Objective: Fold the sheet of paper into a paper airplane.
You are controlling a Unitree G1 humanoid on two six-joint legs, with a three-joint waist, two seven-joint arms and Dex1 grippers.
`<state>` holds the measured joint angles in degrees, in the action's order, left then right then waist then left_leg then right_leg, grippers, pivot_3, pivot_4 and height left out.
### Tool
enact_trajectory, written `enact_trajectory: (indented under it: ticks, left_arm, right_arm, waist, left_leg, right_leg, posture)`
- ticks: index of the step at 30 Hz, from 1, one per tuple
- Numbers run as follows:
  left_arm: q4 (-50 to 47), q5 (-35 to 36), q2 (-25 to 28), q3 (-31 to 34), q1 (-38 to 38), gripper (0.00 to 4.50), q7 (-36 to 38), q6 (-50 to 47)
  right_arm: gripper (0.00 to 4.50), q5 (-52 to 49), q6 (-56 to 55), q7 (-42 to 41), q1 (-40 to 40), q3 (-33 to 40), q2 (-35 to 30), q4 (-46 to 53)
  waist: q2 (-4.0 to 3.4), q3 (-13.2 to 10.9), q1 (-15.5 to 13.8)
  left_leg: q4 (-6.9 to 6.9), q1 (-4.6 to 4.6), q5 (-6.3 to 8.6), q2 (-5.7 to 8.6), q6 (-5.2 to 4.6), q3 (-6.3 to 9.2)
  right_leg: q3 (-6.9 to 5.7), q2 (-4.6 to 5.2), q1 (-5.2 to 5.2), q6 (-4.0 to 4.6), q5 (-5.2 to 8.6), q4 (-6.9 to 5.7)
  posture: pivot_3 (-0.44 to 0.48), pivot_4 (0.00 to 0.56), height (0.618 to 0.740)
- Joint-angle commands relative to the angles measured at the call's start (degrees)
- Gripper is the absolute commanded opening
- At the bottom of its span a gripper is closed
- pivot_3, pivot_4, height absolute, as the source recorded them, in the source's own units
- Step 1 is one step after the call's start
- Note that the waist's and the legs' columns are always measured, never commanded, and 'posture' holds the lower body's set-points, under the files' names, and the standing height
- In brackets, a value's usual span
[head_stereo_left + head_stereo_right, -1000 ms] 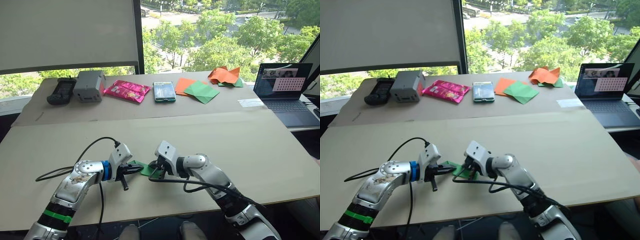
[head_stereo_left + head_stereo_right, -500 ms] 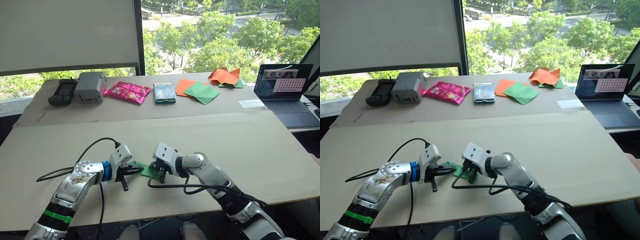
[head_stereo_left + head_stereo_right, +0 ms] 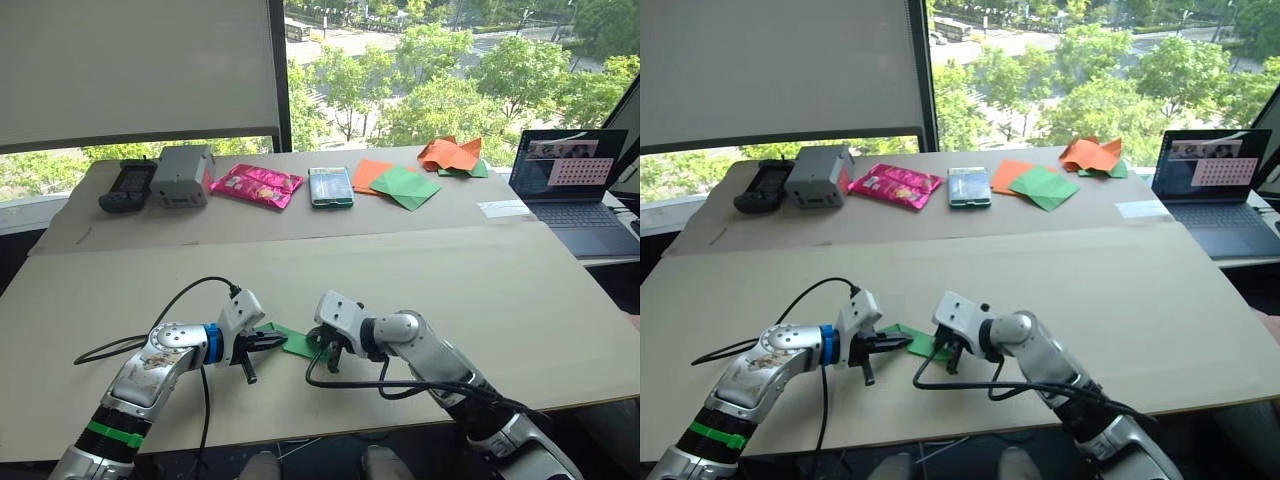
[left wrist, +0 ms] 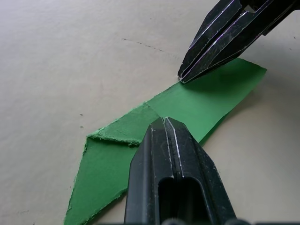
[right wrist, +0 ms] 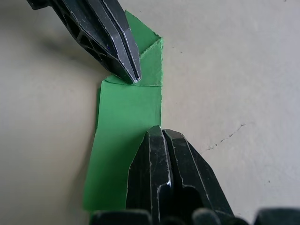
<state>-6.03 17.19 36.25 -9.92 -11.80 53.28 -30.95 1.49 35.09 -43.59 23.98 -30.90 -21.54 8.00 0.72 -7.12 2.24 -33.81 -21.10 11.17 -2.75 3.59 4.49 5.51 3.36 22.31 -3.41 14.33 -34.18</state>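
Note:
The sheet of paper (image 3: 296,343), bright green, lies flat on the near table (image 3: 420,270) as a narrow folded strip with layered creased flaps at one pointed end (image 4: 117,140). My left gripper (image 3: 276,340) is shut, and its tip rests on the pointed end of the paper (image 5: 123,123). My right gripper (image 3: 324,354) is also shut and presses its tip down on the strip's other end. In the left wrist view the left gripper (image 4: 164,122) sits on the folded flaps, with the right gripper (image 4: 181,78) touching the strip's far edge.
On the back table stand a black controller (image 3: 125,186), a grey box (image 3: 181,172), a pink foil packet (image 3: 255,184), a small clear-topped box, orange and green sheets (image 3: 395,182) and crumpled orange paper (image 3: 447,153). A laptop (image 3: 575,190) sits at the far right. A black cable (image 3: 180,296) loops by my left arm.
My right gripper has slid a little to the right along the strip, uncovering more green paper between the two tips. The left gripper has stayed put.

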Motion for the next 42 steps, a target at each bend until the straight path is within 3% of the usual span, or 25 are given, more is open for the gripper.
enact_trajectory:
  ticks: [1,19,30,42]
  left_arm:
    - [0.8,-1.2,1.0,-0.5,1.0,0.00,0.2,-0.4]
    - [0.9,-1.2,0.8,-0.8,0.9,0.00,0.3,-0.4]
    - [0.7,-1.3,0.9,-0.8,1.1,0.00,0.6,-0.4]
    - [-0.1,-1.3,1.0,-0.9,1.1,0.00,0.6,-0.9]
  right_arm:
    - [0.01,1.5,3.3,-0.7,-3.5,-1.3,-3.1,-2.4]
    - [0.01,0.4,5.4,-1.2,-10.5,1.7,-11.5,6.2]
    - [0.01,-14.6,6.5,0.6,-3.9,17.2,-1.5,18.8]
    - [0.01,-7.8,1.0,1.5,-5.1,3.7,-1.8,10.0]
  waist:
    - [0.00,0.0,0.0]
    - [0.15,0.0,-0.9]
    - [0.17,-0.4,-0.6]
    - [0.21,-0.4,0.0]
  left_leg:
    - [0.00,0.00,0.00,0.00,0.01,0.00]
    - [-0.05,-0.01,0.08,0.05,0.14,-0.02]
    - [-0.01,-0.31,0.08,0.04,0.13,-0.02]
    - [0.02,-0.30,0.07,0.03,0.12,-0.02]
  right_leg:
    - [0.00,0.00,0.00,0.00,0.00,0.01]
    - [-0.01,0.11,0.02,0.00,0.06,0.15]
    - [-0.01,0.08,0.49,0.00,0.06,0.10]
    - [0.01,0.07,0.45,0.00,0.05,0.09]
  posture:
    - [0.000,0.150,0.721]
    - [0.000,0.150,0.721]
    - [0.000,0.150,0.721]
    - [0.000,0.150,0.721]
